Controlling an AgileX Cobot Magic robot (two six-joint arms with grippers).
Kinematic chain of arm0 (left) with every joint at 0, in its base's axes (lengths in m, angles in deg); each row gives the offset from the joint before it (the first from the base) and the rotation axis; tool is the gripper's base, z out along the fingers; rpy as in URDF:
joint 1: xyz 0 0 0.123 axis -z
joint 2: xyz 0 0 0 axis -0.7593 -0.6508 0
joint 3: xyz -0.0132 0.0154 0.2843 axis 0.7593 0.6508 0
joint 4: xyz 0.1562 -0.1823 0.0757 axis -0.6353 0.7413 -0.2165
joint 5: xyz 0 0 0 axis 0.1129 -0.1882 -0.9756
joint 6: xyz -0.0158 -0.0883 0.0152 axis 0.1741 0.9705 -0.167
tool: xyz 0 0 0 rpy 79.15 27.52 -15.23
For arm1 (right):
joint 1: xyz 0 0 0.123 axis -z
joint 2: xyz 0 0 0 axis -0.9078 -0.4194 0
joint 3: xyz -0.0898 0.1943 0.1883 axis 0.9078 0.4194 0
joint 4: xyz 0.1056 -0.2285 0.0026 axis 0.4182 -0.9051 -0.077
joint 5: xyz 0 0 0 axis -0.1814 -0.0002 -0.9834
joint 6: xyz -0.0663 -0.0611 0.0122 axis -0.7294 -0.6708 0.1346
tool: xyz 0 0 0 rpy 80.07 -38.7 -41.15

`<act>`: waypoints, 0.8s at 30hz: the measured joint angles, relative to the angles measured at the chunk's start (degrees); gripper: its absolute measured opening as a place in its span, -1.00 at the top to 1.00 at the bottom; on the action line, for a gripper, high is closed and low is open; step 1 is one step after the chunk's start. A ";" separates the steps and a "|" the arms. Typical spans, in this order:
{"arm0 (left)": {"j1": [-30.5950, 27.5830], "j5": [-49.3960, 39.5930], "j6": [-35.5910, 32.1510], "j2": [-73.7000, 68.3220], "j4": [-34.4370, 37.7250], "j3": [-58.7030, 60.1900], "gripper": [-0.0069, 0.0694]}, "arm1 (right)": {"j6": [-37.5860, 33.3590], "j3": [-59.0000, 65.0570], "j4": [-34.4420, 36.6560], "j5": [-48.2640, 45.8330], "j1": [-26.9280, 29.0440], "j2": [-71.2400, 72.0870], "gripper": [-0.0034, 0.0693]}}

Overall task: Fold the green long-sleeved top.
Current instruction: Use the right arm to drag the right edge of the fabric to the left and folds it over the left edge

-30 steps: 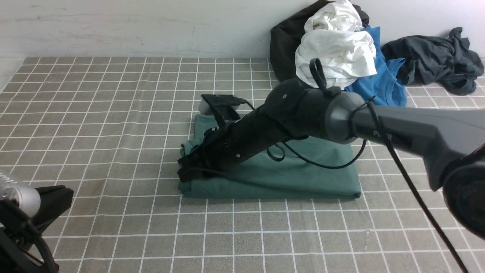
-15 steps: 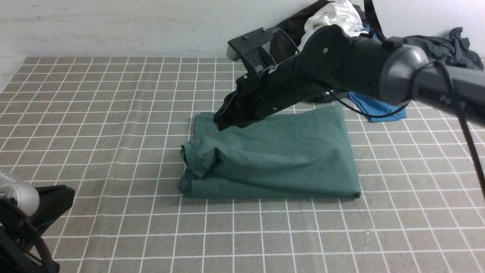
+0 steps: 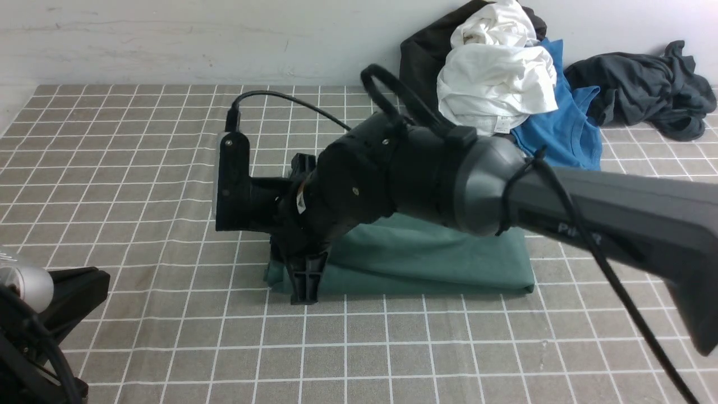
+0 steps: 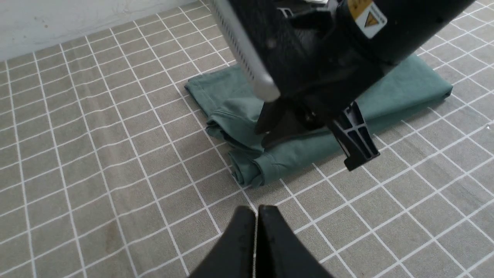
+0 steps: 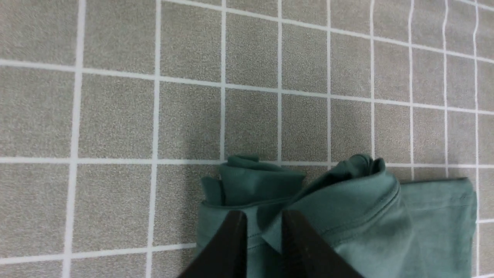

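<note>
Green LS top [image 3: 426,258] folded on gridded worktop [image 3: 185,336], centre, partly behind R arm [image 3: 437,179]. R gripper [image 5: 262,224] over it, tips apart. L gripper [image 4: 256,210] tips together, off to side. R arm lettering only part legible, "Pi…R". White garment [image 3: 496,84] has tag, text too small.

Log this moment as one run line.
right gripper: open, over green top's rumpled end | left gripper: shut, away from top | fold: unfinished
</note>
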 joint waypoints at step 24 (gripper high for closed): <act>0.00 0.00 0.00 0.00 0.32 0.00 0.84 | 34.89 0.00 -13.16 9.89 0.59 -1.32 0.94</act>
